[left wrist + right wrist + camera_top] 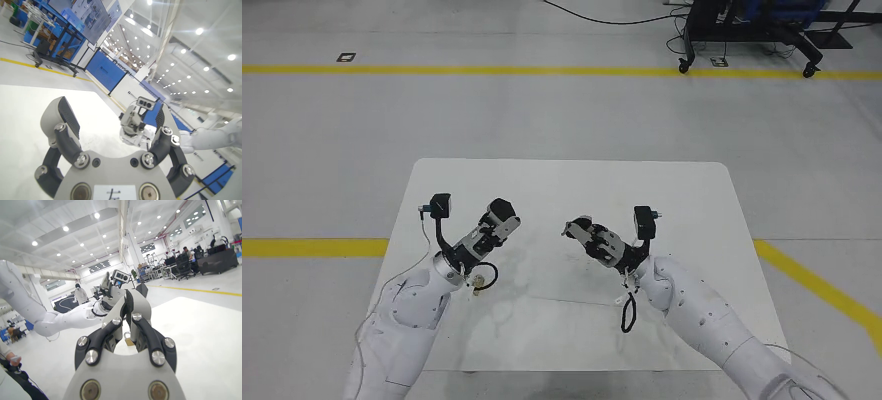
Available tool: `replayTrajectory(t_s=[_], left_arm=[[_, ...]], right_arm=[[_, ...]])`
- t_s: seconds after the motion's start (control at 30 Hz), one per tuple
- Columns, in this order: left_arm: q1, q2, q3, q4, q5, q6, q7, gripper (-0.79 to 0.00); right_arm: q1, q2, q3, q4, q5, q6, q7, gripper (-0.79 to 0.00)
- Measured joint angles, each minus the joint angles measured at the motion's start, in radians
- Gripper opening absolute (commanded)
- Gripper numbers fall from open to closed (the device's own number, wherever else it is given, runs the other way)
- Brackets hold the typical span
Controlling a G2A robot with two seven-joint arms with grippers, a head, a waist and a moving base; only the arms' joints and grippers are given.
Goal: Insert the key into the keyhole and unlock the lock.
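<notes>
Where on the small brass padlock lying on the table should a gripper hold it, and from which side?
Probably the brass body of the padlock, across its narrow edges, coming down from above. It seems to lie flat on the table, so one broad face is underneath, and the shackle is thin and rounded. The open left gripper could take it.

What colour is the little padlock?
Padlock: brassy gold, silver shackle; best in right wrist view.

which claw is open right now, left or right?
The left grey-and-black claw: its ribbed pads stand wide apart, holding nothing. On the right claw the fingers are closed together.
</notes>
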Motion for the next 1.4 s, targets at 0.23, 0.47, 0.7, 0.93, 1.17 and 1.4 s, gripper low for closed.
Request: replayTrajectory(t_s=[0.23, 0.47, 0.7, 0.93, 1.17, 1.4], left_arm=[[-0.045, 0.012, 0.025, 0.022, -0.144, 0.004, -0.225, 0.000], [-0.070, 0.013, 0.049, 0.034, -0.055, -0.063, -0.240, -0.413], [-0.072, 0.014, 0.061, 0.035, 0.010, -0.058, -0.202, -0.480], [-0.075, 0.015, 0.078, 0.032, 0.050, -0.051, -0.182, -0.493], [-0.077, 0.018, 0.085, 0.032, 0.065, -0.040, -0.174, -0.557], [-0.080, 0.019, 0.092, 0.034, 0.096, -0.029, -0.155, -0.785]], right_arm=[[0.055, -0.011, -0.055, 0.021, 0.363, 0.000, 0.237, -0.785], [0.079, -0.014, -0.060, 0.036, 0.513, 0.000, 0.387, -0.785], [0.088, -0.027, -0.055, 0.063, 0.557, 0.000, 0.448, -0.785], [0.091, -0.043, -0.060, 0.059, 0.585, 0.000, 0.503, -0.785], [0.092, -0.057, -0.059, 0.065, 0.599, 0.000, 0.543, -0.785], [0.080, -0.062, -0.040, 0.060, 0.594, 0.000, 0.565, -0.785]])
